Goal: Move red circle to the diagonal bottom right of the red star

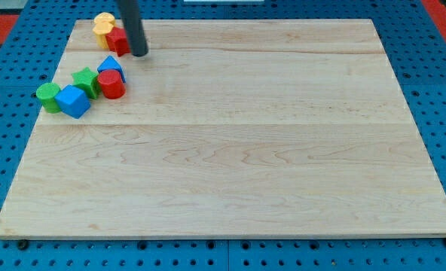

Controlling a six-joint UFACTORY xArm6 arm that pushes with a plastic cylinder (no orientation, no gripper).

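A: Where was my tip (139,54)?
B: Far-left on the desk (245,150), just right of the red star (117,40), yellow blocks (103,27) behind.
A: Red circle (111,84)?
B: Nearer, w/ blue (111,66) & green (85,80) blocks touching. Tool was a plain rod, no jaws.

A single dark rod is all that is seen of the arm.

The rod is shown as a straight, smooth cylinder, charcoal to near-black, with a faint paler sheen along one side. It is cut off by the frame's far edge; no cables, screws or markings can be made out. My tip (139,54) appears blunt and possibly slightly rounded.
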